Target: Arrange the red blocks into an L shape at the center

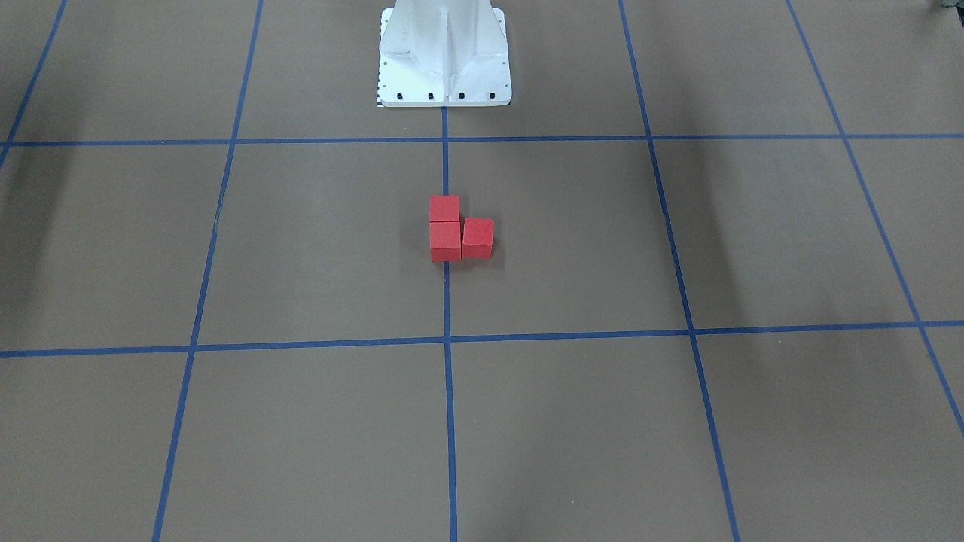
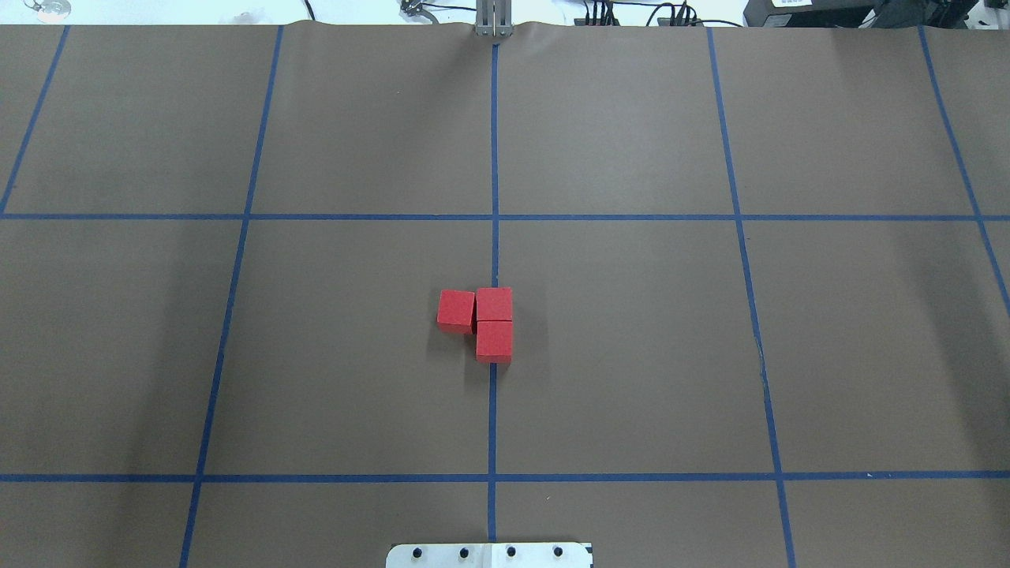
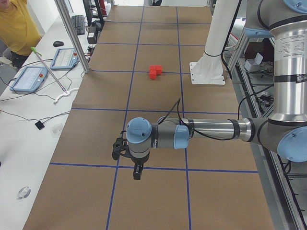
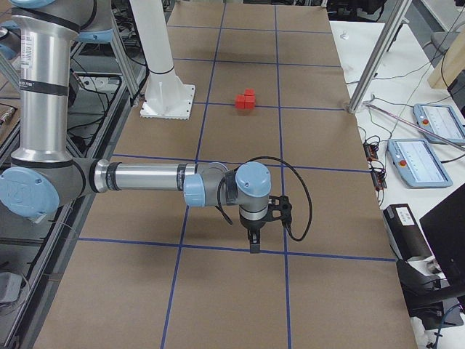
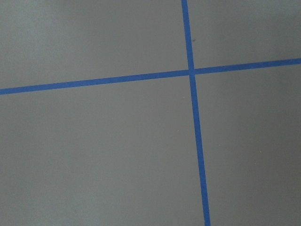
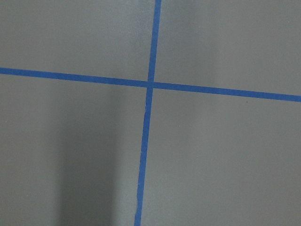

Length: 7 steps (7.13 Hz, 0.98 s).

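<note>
Three red blocks sit together in an L on the brown floor. Two of them lie in a row on the vertical blue tape line of the center, and the third touches the far one's left side. The same L shows in the front view, the exterior left view and the exterior right view. My left gripper and right gripper hang far from the blocks, each over a tape crossing. I cannot tell whether either is open or shut.
The white robot base stands behind the blocks. Benches with tablets and cables run along the table's far side, and a person in yellow sits there. Both wrist views show only brown floor and blue tape.
</note>
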### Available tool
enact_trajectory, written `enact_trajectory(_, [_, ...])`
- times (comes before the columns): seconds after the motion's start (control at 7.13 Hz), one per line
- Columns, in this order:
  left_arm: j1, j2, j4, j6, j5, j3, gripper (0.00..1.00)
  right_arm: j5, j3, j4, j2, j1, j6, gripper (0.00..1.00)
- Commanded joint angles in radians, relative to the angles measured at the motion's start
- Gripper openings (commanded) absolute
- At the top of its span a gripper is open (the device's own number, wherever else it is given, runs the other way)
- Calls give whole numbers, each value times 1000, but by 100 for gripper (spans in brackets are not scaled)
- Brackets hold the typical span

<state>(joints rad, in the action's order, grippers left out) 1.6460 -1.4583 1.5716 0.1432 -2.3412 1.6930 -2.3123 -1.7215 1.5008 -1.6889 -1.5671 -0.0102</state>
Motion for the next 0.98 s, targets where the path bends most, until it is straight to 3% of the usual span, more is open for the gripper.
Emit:
enact_trajectory(0.0, [0,16,2,0,-1,-1,100,2,-6,-4,-9,-1,-19,100])
enact_trajectory(0.84, [0,23,1,1,0,-1,100,-1,5,-17,-66,1,-24,100])
